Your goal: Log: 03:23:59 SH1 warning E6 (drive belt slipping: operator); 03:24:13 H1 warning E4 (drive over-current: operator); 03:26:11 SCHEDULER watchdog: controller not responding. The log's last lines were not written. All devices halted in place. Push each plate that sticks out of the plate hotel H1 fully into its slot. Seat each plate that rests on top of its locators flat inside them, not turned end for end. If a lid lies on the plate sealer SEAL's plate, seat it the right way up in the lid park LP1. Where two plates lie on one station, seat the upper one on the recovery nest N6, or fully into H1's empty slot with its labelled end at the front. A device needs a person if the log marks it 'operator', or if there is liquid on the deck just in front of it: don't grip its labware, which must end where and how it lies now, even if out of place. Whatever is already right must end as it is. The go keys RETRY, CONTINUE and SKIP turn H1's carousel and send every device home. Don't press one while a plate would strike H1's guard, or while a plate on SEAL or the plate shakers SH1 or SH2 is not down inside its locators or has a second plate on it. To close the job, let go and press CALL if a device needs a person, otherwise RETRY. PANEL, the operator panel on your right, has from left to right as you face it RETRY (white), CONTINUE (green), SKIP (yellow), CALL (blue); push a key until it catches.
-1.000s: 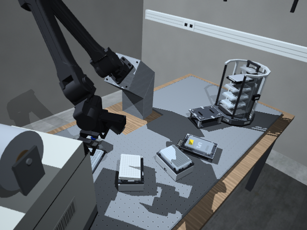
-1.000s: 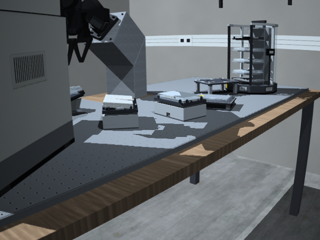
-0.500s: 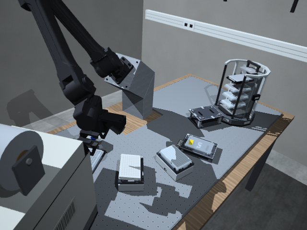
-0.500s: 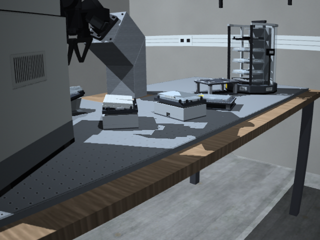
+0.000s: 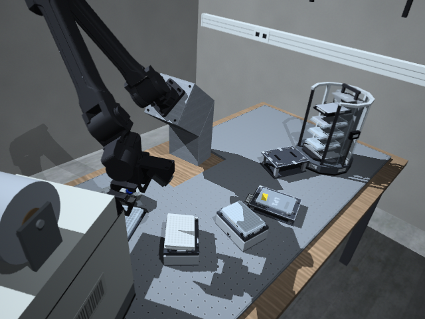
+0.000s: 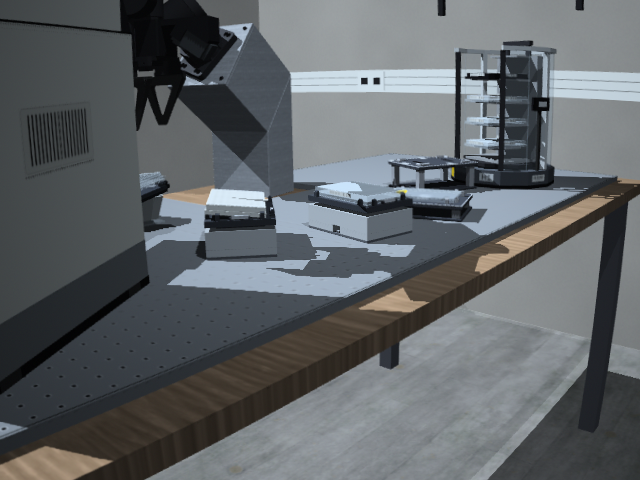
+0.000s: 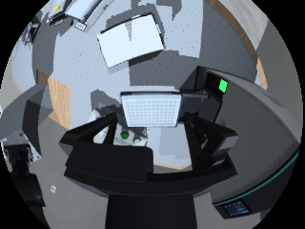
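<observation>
My gripper [image 5: 128, 197] is open and empty. It hangs just above the white well plate [image 5: 134, 216] on the plate sealer's stage, beside the big grey sealer housing [image 5: 51, 247]. In the wrist view the plate [image 7: 152, 109] lies below and between my spread fingers. In the exterior view the gripper [image 6: 155, 105] is well above that plate [image 6: 153, 180]. A white plate [image 5: 180, 231] sits on the nearer shaker. A second plate [image 5: 242, 219] sits on the other shaker. The lid park LP1 [image 5: 274, 204] holds a clear lid with a yellow corner mark.
The recovery nest N6 [image 5: 285, 157] stands bare at the back. The plate hotel H1 [image 5: 335, 127], with several plates on its shelves, is behind it at the far right. My arm's grey base column [image 5: 190, 119] stands at the back left. The table edge runs along the right.
</observation>
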You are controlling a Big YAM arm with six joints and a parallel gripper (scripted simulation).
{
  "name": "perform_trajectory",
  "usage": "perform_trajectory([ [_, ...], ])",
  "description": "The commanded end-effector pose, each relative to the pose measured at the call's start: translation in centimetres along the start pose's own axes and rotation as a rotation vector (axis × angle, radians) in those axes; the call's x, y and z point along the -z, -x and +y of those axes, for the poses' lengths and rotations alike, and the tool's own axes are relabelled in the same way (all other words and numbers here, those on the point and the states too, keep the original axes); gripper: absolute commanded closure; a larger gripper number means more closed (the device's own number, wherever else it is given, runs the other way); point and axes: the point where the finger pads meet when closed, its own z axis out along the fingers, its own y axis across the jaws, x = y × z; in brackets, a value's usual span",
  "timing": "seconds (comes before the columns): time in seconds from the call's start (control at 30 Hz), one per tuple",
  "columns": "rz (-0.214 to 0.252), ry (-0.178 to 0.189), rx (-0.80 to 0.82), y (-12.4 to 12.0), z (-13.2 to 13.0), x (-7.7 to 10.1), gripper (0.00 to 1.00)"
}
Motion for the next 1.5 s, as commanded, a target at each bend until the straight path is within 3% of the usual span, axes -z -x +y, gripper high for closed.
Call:
perform_trajectory([
  [0.0, -0.008, -0.023, -0.009, 0.1, -1.2, 0.3, 0.00],
  [0.13, -0.008, -0.023, -0.009, 0.1, -1.2, 0.3, 0.00],
  [0.17, -0.020, -0.052, -0.013, 0.3, -2.4, 1.2, 0.00],
  [0.9, -0.024, -0.044, -0.030, 0.0, -2.1, 7.1, 0.00],
  [1.1, -0.024, -0.044, -0.030, 0.0, -2.1, 7.1, 0.00],
  [1.13, -0.007, -0.004, -0.025, 0.9, -0.2, 5.7, 0.00],
  [1.47, -0.012, -0.008, -0.364, 4.0, 0.6, 5.9, 0.00],
])
